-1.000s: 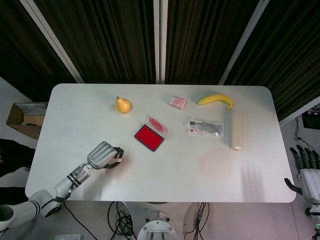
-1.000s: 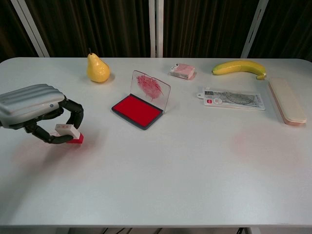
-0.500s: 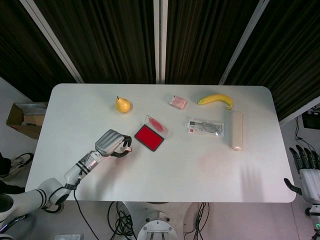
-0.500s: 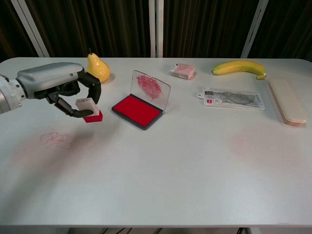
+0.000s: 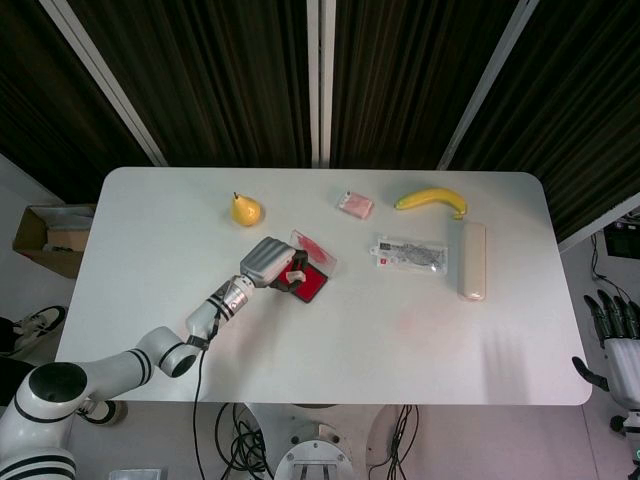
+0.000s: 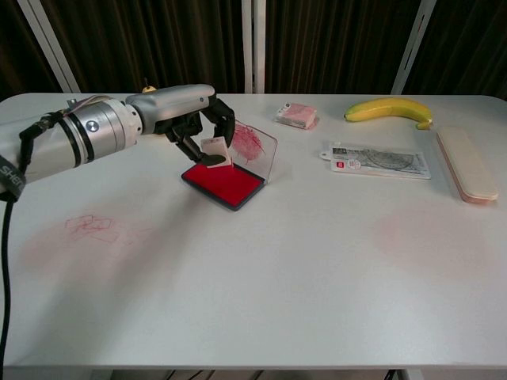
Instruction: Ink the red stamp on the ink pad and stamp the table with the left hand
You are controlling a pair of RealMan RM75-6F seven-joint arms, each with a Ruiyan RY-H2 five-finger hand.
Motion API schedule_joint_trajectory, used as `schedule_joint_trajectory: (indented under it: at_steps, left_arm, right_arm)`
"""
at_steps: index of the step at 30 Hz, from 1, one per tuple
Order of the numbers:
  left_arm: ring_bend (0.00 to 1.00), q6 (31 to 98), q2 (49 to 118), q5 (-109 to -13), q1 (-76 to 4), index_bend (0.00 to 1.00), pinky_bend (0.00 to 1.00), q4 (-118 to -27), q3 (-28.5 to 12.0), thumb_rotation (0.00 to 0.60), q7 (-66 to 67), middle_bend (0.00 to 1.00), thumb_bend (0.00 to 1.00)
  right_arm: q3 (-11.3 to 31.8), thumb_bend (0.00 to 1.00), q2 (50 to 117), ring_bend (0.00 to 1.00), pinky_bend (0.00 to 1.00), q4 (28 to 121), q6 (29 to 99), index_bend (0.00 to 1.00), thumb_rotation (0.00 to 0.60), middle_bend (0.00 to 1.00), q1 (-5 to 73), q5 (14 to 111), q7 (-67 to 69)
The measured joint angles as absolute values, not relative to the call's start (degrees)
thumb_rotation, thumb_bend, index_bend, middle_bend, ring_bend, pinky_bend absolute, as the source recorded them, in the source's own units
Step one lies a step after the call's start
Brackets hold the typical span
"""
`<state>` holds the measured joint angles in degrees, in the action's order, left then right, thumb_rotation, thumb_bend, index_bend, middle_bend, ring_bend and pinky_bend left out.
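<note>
1. The red stamp (image 6: 215, 153) showed mostly its pale top face (its red body was largely covered by fingers), held over the ink pad (image 6: 224, 180), whose red surface lay open with its clear lid (image 6: 252, 146) standing up behind, smeared red.
2. The left hand (image 6: 188, 112) gripped the stamp, fingers curled around it above the pad's near-left part.
3. Whether the stamp's face touched the ink could not be told in either view.
4. A faint red mark (image 6: 97, 228) lay on the table (image 6: 317, 277) near the left edge.
5. The right hand (image 5: 614, 340) sat at the frame's right edge, cut off; its fingers appeared apart, holding nothing.
6. The pear (image 5: 245, 209) was mostly hidden behind the arm in the chest view.
</note>
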<state>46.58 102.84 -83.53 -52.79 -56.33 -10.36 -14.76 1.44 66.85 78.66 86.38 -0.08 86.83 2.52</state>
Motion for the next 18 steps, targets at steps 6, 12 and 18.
schedule_joint_trajectory:
  at_steps: [6,12,18]
  left_arm:
    - [1.0,42.81,107.29,-81.3,-56.04,0.68,1.0,-49.26,-11.47,0.6,-13.97,0.7,0.47]
    - [1.0,41.04,109.9,-79.91,-57.12,0.68,1.0,-44.48,-11.65,0.6,-15.38,0.7,0.47]
    - [1.0,39.73,111.9,-79.95,-57.69,0.68,1.0,-40.97,-10.37,0.6,-16.59,0.7,0.47]
  right_arm:
    - [1.57,0.11,66.49,0.0,0.0,78.89,86.55,0.0,0.6,0.0,-0.24,86.57,2.59]
    - [1.64,0.11,66.18,0.0,0.0,79.22,86.38,0.0,0.6,0.0,-0.15,86.59,2.47]
    - [1.61,0.11,66.14,0.0,0.0,79.48,85.96,0.0,0.6,0.0,-0.04,86.45,2.1]
